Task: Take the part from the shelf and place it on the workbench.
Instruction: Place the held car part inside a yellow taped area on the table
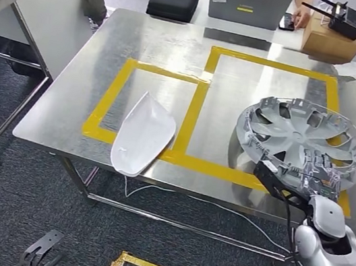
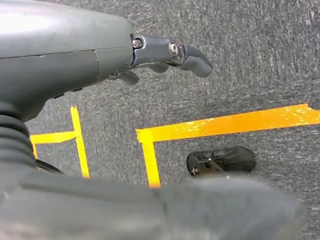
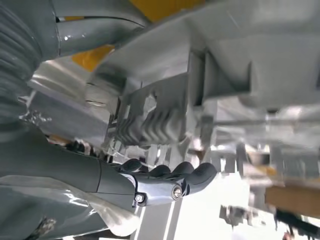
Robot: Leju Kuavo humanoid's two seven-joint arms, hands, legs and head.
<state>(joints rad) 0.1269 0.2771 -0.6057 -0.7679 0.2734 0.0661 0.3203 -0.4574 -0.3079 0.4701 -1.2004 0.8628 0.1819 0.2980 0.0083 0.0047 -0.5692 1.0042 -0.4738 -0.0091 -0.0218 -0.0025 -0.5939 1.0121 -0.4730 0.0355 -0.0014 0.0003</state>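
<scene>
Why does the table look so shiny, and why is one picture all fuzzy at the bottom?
Head view: the metal workbench mirrors the room light, so pale glare streaks show around the wheel cover. Left wrist view: the left hand is sharp, but the grey bulk along the lower edge sits too close to the camera and blurs. Right wrist view: bright washed-out patches beyond the right hand's fingers.

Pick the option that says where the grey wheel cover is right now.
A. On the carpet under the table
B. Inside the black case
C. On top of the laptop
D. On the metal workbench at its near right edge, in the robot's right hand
D: the wheel cover lies over the yellow tape on the workbench, with the right hand gripping its near rim.
</scene>
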